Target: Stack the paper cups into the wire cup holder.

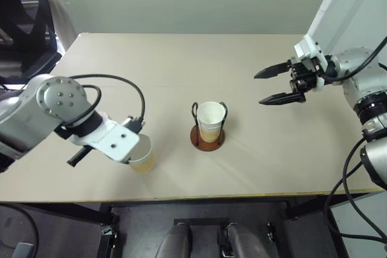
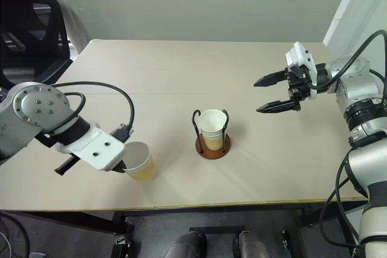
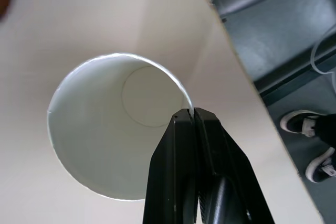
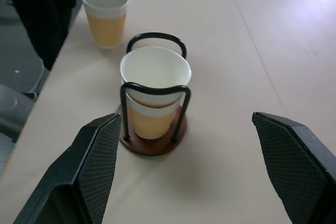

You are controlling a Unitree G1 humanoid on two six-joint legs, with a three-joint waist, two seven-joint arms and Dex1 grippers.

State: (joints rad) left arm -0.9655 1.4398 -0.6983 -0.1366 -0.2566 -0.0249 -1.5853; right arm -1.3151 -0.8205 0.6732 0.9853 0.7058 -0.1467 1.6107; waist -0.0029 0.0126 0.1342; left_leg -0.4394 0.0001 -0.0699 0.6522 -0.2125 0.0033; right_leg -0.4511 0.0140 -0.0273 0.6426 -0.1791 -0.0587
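Note:
Just above the table's front left hangs a paper cup (image 1: 143, 160), white inside with a tan-orange wall. My left gripper (image 3: 190, 111) points down and is shut on its rim, one finger inside the cup (image 3: 105, 140) and one outside. The wire cup holder (image 1: 195, 141) sits mid-table, a reddish-brown disc with two black wire loops (image 4: 156, 38). Paper cups (image 4: 155, 77) stand nested in it, two as far as I can tell. My right gripper (image 1: 260, 89) hovers open to the right of the holder, pointing at it, with nothing between its fingers (image 4: 100, 166).
The beige table (image 1: 181, 64) has its front edge (image 1: 181, 198) close to the gripped cup. A black chair (image 1: 24, 28) stands beyond the back left corner. A white panel (image 1: 357, 4) rises at the back right.

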